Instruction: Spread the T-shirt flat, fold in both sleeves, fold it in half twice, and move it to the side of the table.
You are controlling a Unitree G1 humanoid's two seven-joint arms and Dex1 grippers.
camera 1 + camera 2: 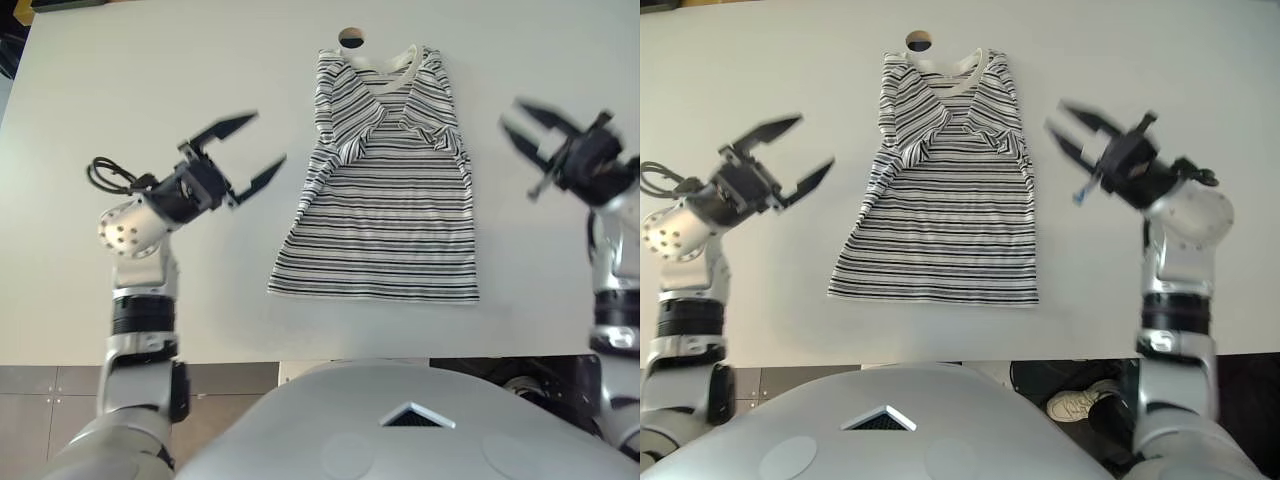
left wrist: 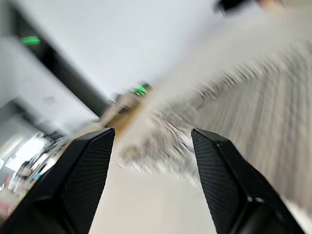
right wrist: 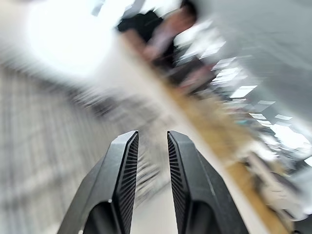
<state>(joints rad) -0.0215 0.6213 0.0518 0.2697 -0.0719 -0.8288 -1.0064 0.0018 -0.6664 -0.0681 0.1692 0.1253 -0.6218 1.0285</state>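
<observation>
The T-shirt (image 1: pixel 385 200) lies between the left gripper (image 1: pixel 265 138), fingers wide, and right gripper (image 1: pixel 1054 114), fingers narrowly apart.

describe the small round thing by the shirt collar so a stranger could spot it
On the white table, the striped T-shirt lies in the middle, collar toward the far edge. Just beyond the collar, toward the robot's left, is a small round spot, dark with a tan patch. It is the only round, unstriped mark there; what it is I cannot tell.

Small round disc (image 1: pixel 350 37); white sneaker (image 1: pixel 1078 405)
</observation>
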